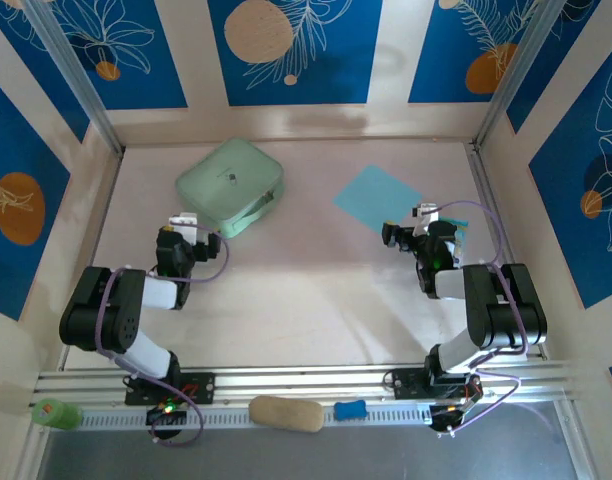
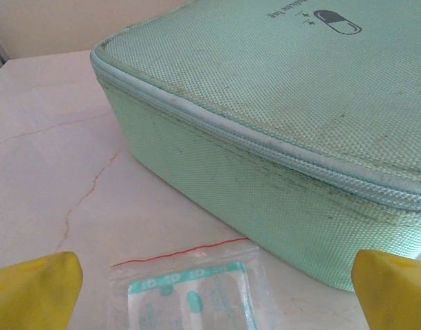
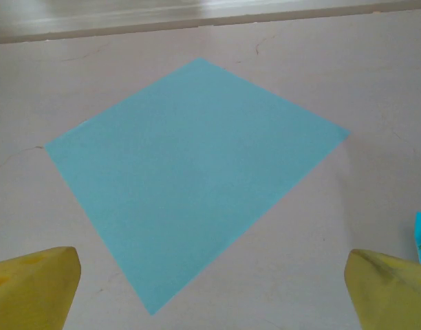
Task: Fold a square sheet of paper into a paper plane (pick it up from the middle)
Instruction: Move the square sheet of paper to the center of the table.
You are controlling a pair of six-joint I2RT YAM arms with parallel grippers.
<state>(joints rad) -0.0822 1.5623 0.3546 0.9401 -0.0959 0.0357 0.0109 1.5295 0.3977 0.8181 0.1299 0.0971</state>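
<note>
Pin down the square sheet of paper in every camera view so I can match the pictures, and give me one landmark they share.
Top external: the square sheet of paper lies flat on the far right part of the table, right of the mint-green case.
Left wrist: this camera faces the case and a clear packet.
Right wrist: the sheet lies mid-frame, a corner toward the camera.
Shared landmark: the pale veined table.
</note>
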